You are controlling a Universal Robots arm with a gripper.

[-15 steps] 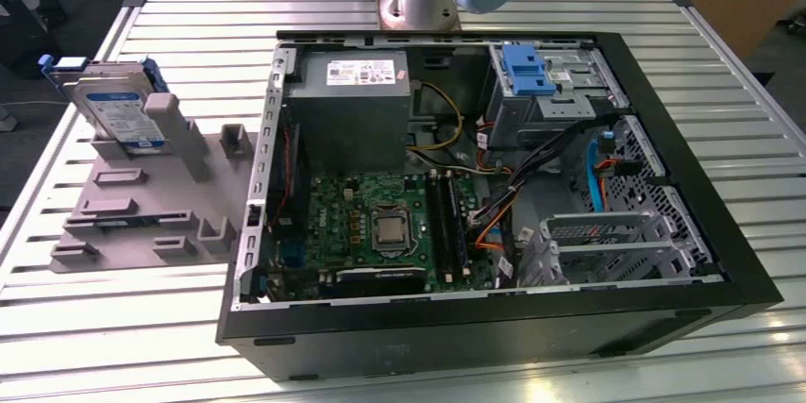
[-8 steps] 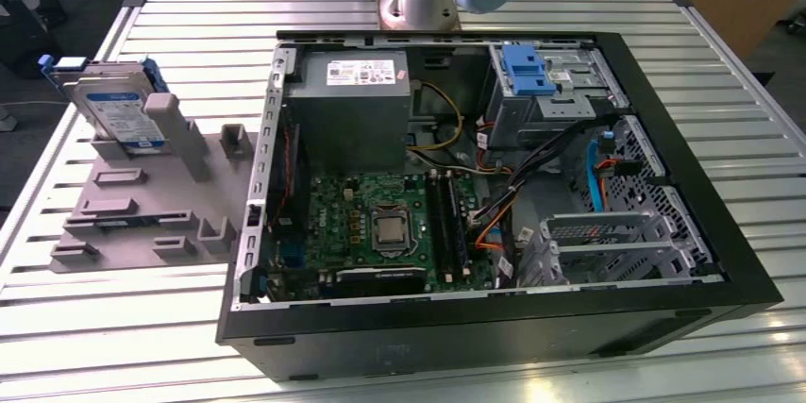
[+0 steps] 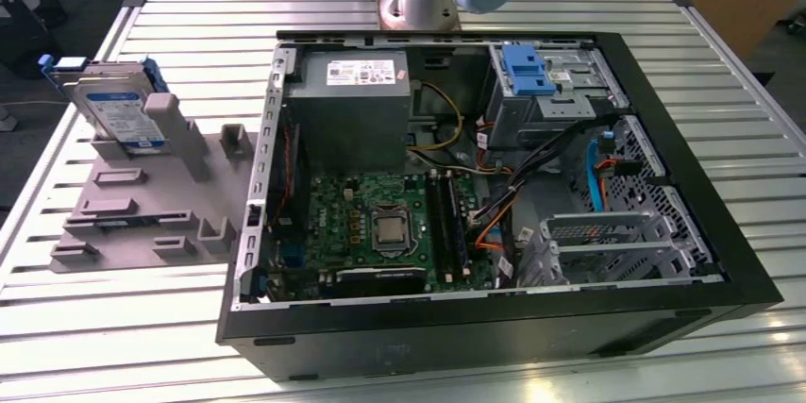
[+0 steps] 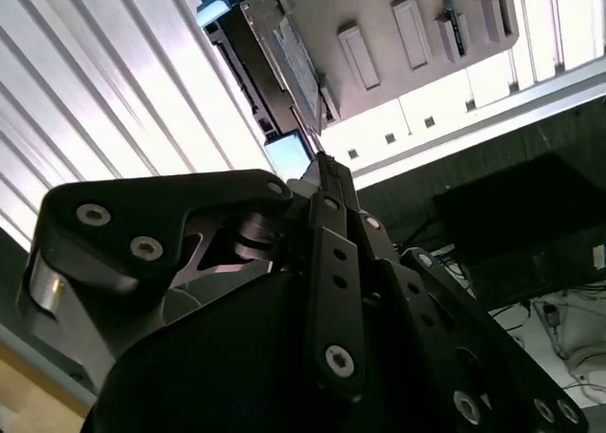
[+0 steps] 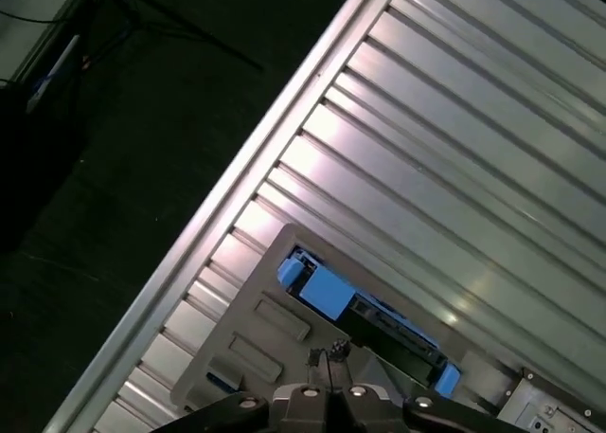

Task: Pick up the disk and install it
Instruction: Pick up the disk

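One hard disk [image 3: 113,110] stands upright in the grey rack [image 3: 139,205] beside the open computer case [image 3: 504,327], not yet picked up; the gripper [image 5: 328,354] hangs above it, fingertips together, empty.

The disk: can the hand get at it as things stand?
Probably yes. In the first wrist view the hand hangs above the disk, which stands upright in its grey holder with nothing over its top edge. The hand looks shut, so it must open first.
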